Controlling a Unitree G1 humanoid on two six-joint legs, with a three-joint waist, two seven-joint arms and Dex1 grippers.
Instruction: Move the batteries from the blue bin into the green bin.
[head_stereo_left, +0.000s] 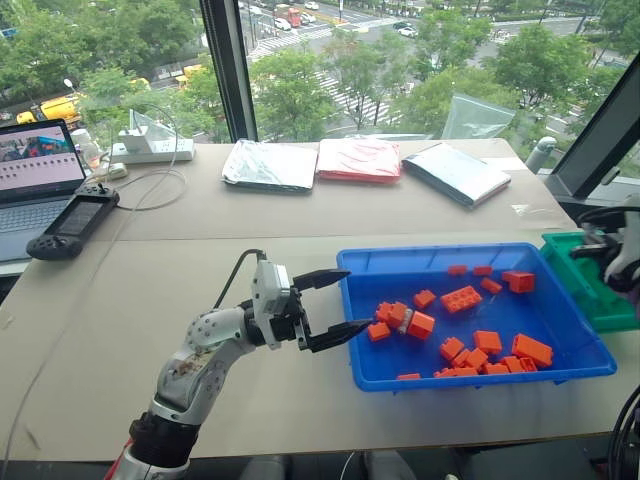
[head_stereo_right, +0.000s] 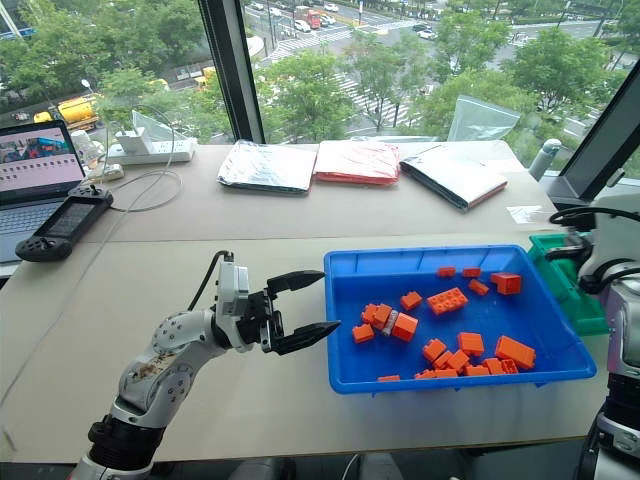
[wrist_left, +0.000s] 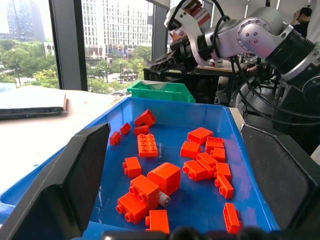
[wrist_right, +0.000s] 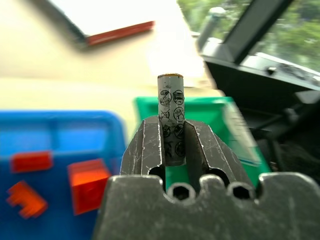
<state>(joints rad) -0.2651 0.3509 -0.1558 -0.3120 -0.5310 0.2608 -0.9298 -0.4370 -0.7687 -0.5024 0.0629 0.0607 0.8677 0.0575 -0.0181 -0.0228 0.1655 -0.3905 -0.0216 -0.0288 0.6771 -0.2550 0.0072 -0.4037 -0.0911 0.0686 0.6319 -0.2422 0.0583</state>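
Now the right gripper (wrist_right: 170, 145) is clamping a battery (wrist_right: 170, 117) over the green bin (wrist_right: 220, 125), jaws pressing its sides. Releasing off-centre risks it bouncing onto the table (head_stereo_left: 200, 300). The left gripper (head_stereo_left: 335, 305) is waiting, jaws apart.

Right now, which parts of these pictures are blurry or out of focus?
Right wrist view: the battery in the right claw is sharp, while the green bin, blue bin and bricks behind are soft. Left wrist view: the bricks are crisp.

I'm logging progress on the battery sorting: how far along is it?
Done: nothing can be confirmed inside the deep green plastic bin. In hand: the right gripper clamps one grey metal cylinder battery in front of that bin. Left: one battery lies among the orange toy bricks in the shallow blue plastic tray, where the open left gripper waits.
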